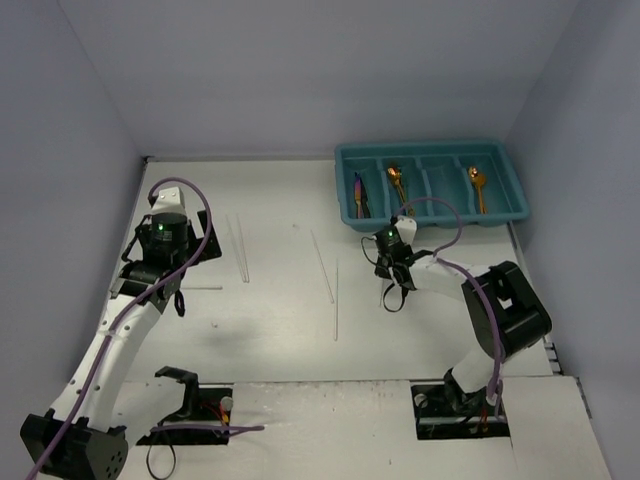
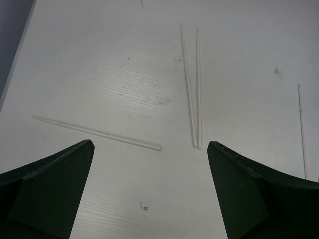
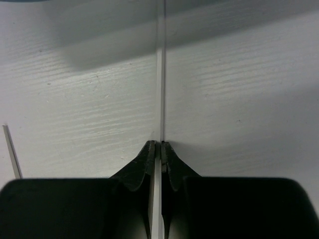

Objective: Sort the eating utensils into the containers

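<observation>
The teal cutlery tray (image 1: 432, 152) stands at the back right. It holds an iridescent purple utensil (image 1: 360, 194) and two gold spoons (image 1: 397, 181) (image 1: 477, 186) in separate compartments. White chopsticks lie on the table: a pair (image 2: 194, 89) (image 1: 240, 250), a single one (image 2: 97, 132), and two more (image 1: 322, 265) (image 1: 336, 300). My left gripper (image 2: 149, 169) (image 1: 178, 298) is open and empty, above the table just short of the pair's near ends. My right gripper (image 3: 159, 149) (image 1: 392, 292) is shut on a white chopstick (image 3: 160, 89) that points toward the tray.
White walls close in the table on the left, back and right. The tray's shadow (image 3: 114, 35) falls on the table just ahead of the right gripper. Another chopstick (image 3: 11, 149) lies to the right gripper's left.
</observation>
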Controlling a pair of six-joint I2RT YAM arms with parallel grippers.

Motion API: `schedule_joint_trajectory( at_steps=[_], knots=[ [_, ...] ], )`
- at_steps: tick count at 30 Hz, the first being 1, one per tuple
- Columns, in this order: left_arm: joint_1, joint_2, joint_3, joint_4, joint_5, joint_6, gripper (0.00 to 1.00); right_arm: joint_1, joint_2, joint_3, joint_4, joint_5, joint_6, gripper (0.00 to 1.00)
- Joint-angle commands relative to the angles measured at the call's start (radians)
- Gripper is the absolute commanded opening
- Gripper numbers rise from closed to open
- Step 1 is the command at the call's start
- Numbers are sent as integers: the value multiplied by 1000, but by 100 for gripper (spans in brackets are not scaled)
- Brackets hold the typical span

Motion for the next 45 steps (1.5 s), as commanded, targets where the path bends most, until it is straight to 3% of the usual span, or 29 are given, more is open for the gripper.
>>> schedule_joint_trajectory(
  at_steps=[1,10,16,21,29,42,45],
  knots=[
    [6,-9,10,39,-6,-5,97,42,-25,-70,-79,-28,-7,0],
    [10,9,13,39,6,-8,97,247,-342,20,-265,29,-41,0],
    [14,7,13,39,19,-8,97,193,-415,224,-294,122,-227,0],
    [12,-13,11,37,42,22,97,-82,-272,458,-282,64,-418,0],
    [12,-47,-13,50,36,45,97,-352,-28,612,-40,-147,-637,0],
    [11,-12,-18,51,23,59,98,-504,359,796,30,-181,-776,0],
    [11,-1,-16,52,19,61,97,-507,404,827,30,-184,-773,9]
  ],
)
